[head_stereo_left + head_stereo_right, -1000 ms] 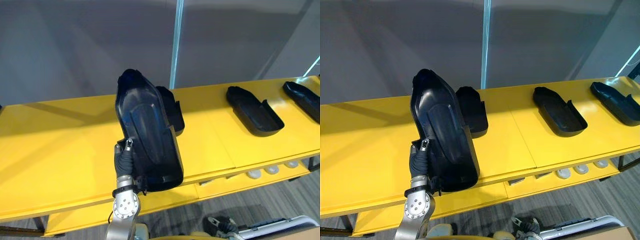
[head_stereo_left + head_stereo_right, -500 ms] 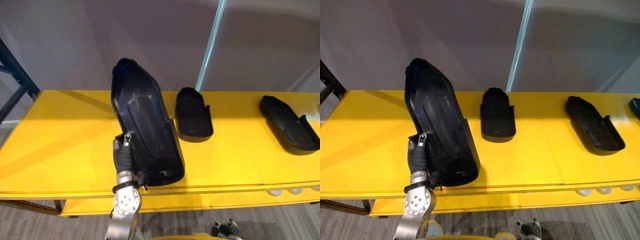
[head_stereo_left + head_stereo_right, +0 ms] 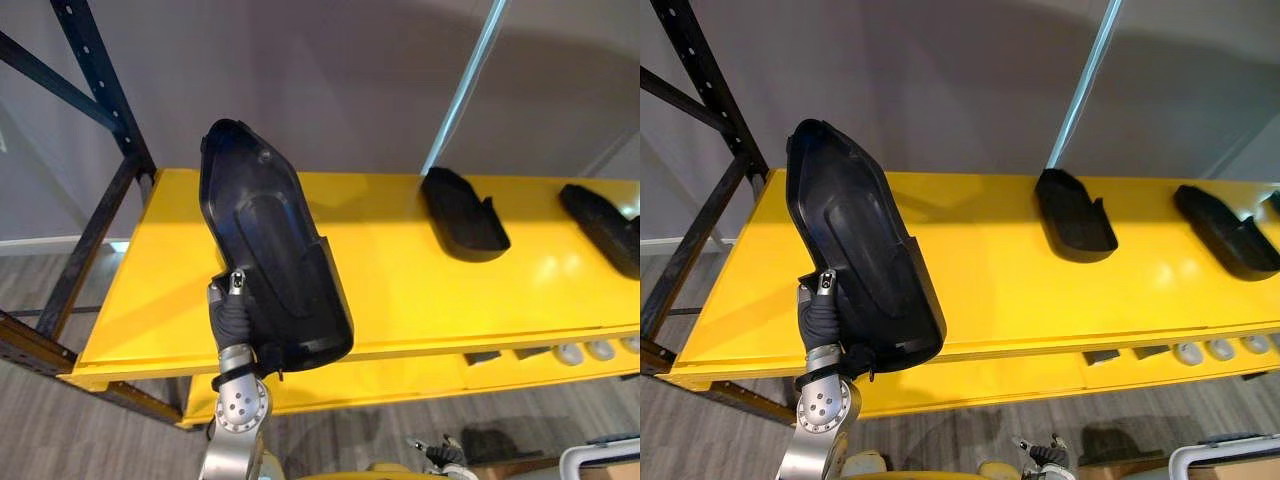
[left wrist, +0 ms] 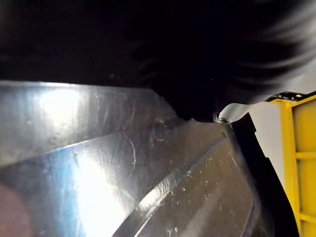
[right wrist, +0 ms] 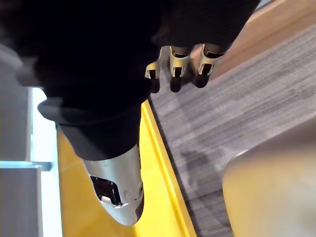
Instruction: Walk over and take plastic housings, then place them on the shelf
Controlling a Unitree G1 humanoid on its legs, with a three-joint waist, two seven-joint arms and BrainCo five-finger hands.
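A large black plastic housing (image 3: pixel 268 262) stands upright in my left hand (image 3: pixel 231 314), over the front left part of the yellow shelf (image 3: pixel 420 290). The hand is shut on the housing's lower edge, with the thumb lying on its inner face. In the left wrist view the housing's glossy wall (image 4: pixel 148 173) sits right against the camera, with the shelf's yellow edge (image 4: pixel 301 163) beside it. Three more black housings (image 3: pixel 462 213) (image 3: pixel 605 215) lie on the shelf further right, the third just at the picture's edge. My right hand (image 5: pixel 174 66) hangs over grey floor with relaxed fingers and nothing in it.
A dark metal rack upright with slanted braces (image 3: pixel 100 80) rises at the shelf's left end. A pale blue post (image 3: pixel 465 85) stands behind the shelf. Small white parts (image 3: pixel 585 350) lie on a lower level at the right. The shelf's left half is bare yellow.
The camera has swung left, so the rack frame has come into view and the lying housings sit further right. The held housing stays in my left hand in the same pose.
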